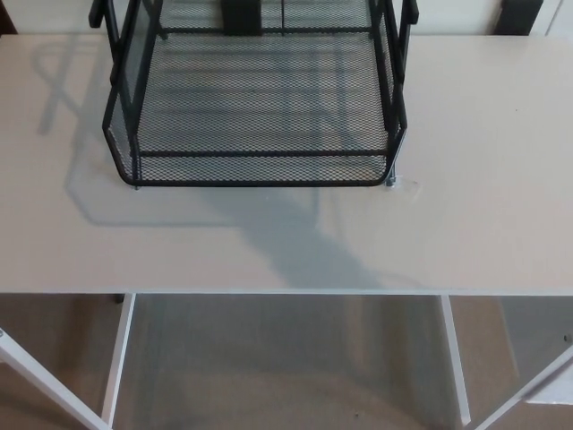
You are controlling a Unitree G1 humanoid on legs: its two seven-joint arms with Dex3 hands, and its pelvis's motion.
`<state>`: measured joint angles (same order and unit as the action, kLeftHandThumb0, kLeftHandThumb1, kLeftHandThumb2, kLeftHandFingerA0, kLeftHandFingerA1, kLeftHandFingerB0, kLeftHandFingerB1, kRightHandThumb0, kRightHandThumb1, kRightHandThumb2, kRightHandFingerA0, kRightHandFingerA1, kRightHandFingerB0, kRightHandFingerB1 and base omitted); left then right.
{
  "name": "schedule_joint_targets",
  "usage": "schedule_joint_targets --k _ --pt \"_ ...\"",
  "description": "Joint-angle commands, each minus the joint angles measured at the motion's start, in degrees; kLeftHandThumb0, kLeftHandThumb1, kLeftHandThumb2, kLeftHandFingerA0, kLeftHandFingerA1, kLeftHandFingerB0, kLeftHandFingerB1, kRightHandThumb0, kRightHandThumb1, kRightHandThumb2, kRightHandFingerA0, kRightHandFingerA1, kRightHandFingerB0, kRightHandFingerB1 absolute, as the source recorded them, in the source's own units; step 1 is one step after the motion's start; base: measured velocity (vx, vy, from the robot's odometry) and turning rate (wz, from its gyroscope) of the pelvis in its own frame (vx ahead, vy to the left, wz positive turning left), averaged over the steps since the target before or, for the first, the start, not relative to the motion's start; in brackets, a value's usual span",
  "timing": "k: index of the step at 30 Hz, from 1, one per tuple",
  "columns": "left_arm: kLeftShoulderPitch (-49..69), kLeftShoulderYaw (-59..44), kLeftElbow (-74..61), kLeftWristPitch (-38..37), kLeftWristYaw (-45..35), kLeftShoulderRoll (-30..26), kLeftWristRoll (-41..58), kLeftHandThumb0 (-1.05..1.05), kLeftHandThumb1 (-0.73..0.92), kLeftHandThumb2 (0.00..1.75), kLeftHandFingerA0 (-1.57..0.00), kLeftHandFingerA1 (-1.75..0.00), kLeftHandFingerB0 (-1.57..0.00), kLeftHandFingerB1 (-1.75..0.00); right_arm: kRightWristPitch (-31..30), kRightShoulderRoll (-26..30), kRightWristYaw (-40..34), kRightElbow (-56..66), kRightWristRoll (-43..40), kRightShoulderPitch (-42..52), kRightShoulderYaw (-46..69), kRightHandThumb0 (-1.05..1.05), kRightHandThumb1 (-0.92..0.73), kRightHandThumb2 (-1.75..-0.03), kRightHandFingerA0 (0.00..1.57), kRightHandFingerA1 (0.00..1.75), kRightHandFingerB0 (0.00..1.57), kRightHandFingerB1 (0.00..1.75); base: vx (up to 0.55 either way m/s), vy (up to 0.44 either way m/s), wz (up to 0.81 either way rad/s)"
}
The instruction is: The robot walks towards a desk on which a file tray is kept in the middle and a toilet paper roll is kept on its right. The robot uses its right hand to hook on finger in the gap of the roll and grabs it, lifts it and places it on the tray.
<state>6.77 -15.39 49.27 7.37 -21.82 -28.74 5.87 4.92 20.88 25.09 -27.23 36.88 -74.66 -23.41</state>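
Neither hand nor toilet paper roll in view, finger state impossible to tell, black mesh file tray (260,170) empty on the desk (483,224); possible risk: roll catching the tray's tall side rails.

Bare desk (483,134) right of the mesh tray (260,168), tray walls upright, top open
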Motion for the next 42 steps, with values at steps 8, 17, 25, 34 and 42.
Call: schedule_joint_targets --k 8,17,25,34,42 --pt "0.1 -0.5 0.3 0.3 0.3 -0.1 0.7 -0.59 0.63 0.97 -0.34 -0.62 -0.27 -0.54 -1.5 -6.7 3.9 -2.3 1.5 2.5 -6.4 -0.34 -0.59 -0.57 0.79 1.53 0.86 0.59 0.0 0.0 0.0" --pt "-1.2 -0.3 2.6 -0.9 -0.1 0.2 0.7 -0.55 0.61 0.99 -0.38 -0.64 -0.29 -0.56 -1.1 -8.0 2.5 -1.0 3.1 7.2 -9.4 -0.37 -0.58 -0.57 0.8 1.56 0.86 0.62 0.0 0.0 0.0" --pt "0.3 -0.2 1.2 -0.6 -0.6 -0.2 0.7 -0.6 0.62 0.98 -0.38 -0.63 -0.32 -0.56 -1.0 -7.8 2.7 -1.4 3.9 9.2 -10.3 -0.39 -0.57 -0.57 0.8 1.56 0.89 0.62 0.0 0.0 0.0" --pt "0.9 -0.2 -0.9 1.1 -0.6 0.0 0.9 -0.58 0.62 0.99 -0.37 -0.64 -0.33 -0.57 -3.2 -7.7 -0.8 0.3 6.3 10.3 -9.3 -0.28 -0.71 -0.61 0.84 1.43 0.56 0.43 0.0 0.0 0.0" --pt "0.7 0.7 1.0 -1.3 -0.3 -0.2 -0.2 -0.62 0.63 0.97 -0.31 -0.6 -0.27 -0.53 -10.1 -7.8 6.6 2.1 9.0 6.1 -9.8 -0.49 -0.58 -0.61 0.82 1.06 0.08 0.26 0.0 0.0 0.0"
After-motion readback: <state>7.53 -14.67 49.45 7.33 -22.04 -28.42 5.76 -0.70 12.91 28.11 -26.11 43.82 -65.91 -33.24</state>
